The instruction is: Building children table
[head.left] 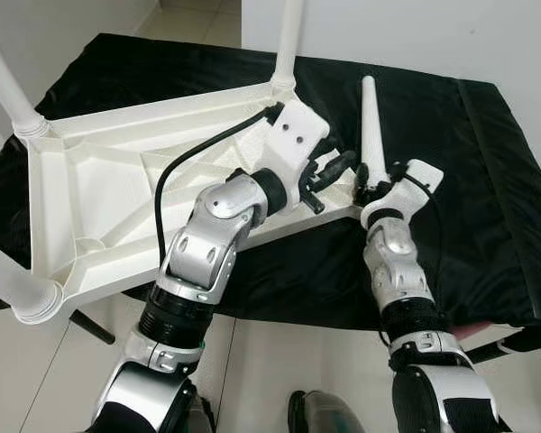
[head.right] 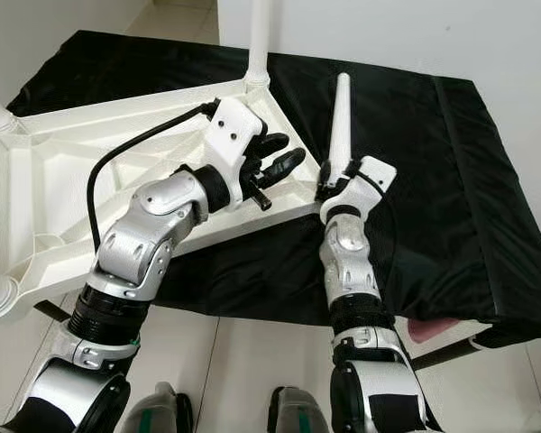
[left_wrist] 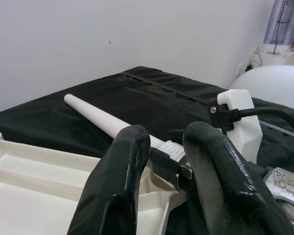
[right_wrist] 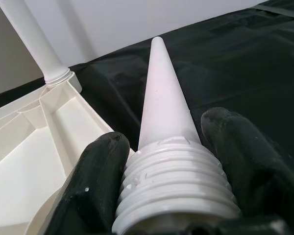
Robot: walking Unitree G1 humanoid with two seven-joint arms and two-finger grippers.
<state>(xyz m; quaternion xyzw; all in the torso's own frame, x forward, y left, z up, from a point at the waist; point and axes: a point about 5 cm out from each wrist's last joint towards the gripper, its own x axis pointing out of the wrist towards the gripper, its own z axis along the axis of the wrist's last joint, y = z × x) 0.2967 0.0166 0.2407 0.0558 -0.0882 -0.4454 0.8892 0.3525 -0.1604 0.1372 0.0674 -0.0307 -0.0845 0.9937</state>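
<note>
On the desk with the black cloth lies the white plastic children's table top, turned upside down. Three long white plastic legs stand up from three of its corners; one is at the far corner. The near right corner has no leg yet.

The right hand is clenched around the fourth leg, a long white plastic cone with a ribbed screw end. Its two black fingers hug that ribbed end on both sides. The leg lies low over the cloth, just beside the bare corner, and points away from the robot.

The left hand hovers over that same corner with its fingers spread apart, grasping nothing.

I think a few things could go wrong. The leg lies nearly flat, so it must be tipped up to meet the hole; if it goes in crooked, the screw part may jam. The hold is right on the ribs, so the fingers may get in the way. The two hands are very close and could bump. A hard push could also slide the table top on the smooth cloth.
</note>
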